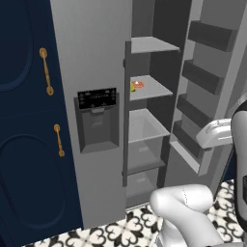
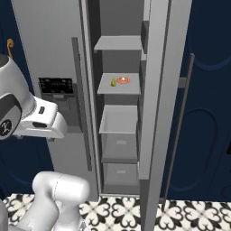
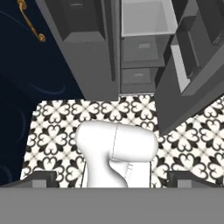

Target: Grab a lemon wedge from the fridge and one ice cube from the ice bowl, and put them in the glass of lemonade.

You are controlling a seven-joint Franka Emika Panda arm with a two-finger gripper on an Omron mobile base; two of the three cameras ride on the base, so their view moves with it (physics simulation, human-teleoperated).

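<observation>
The fridge (image 1: 91, 48) (image 2: 45, 40) stands with its right door swung open, grey shelves showing inside. A tiny yellow lemon wedge (image 1: 132, 87) (image 2: 113, 82) lies on the second shelf, on a small orange-red plate (image 1: 139, 83) (image 2: 122, 80). My gripper (image 3: 112, 179) is open, its fingertips (image 3: 41, 177) set wide apart with nothing between them. In the hand view it looks down at the floor and the fridge's (image 3: 87, 57) lower drawers, well below and in front of the wedge's shelf. The ice bowl and the glass of lemonade are out of view.
The open fridge door (image 1: 207, 72) (image 2: 158, 90) with its dark bins juts out on the right. Navy cabinets (image 1: 24, 120) with brass handles (image 1: 46, 71) flank the fridge. Below the wedge's shelf sit a pale drawer (image 1: 144, 125) (image 2: 118, 119) and more grey drawers. Patterned tiles (image 3: 57, 131) cover the floor.
</observation>
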